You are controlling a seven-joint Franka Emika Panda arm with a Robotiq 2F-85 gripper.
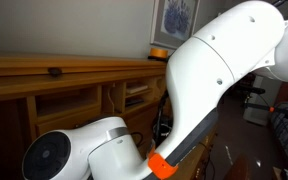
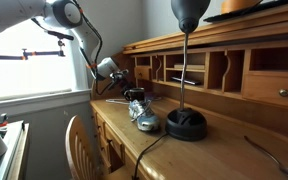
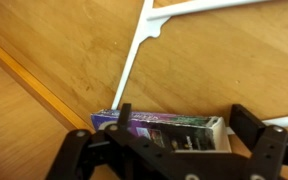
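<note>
From where I stand, the gripper (image 3: 184, 138) hangs low over the wooden counter (image 3: 44, 40), its fingers (image 3: 249, 125) spread wide apart with nothing clamped. In the wrist view a small box with purple print (image 3: 169, 124) lies flat on the counter between them; the left finger overlaps its end, and I cannot tell whether it touches. A thin white rod (image 3: 134, 62) runs slantwise from the box's corner up to a white crossbar. In an exterior view a black lamp (image 2: 187, 122) stands further along the counter, well apart. The arm (image 1: 224, 60) blocks most of an exterior view.
</note>
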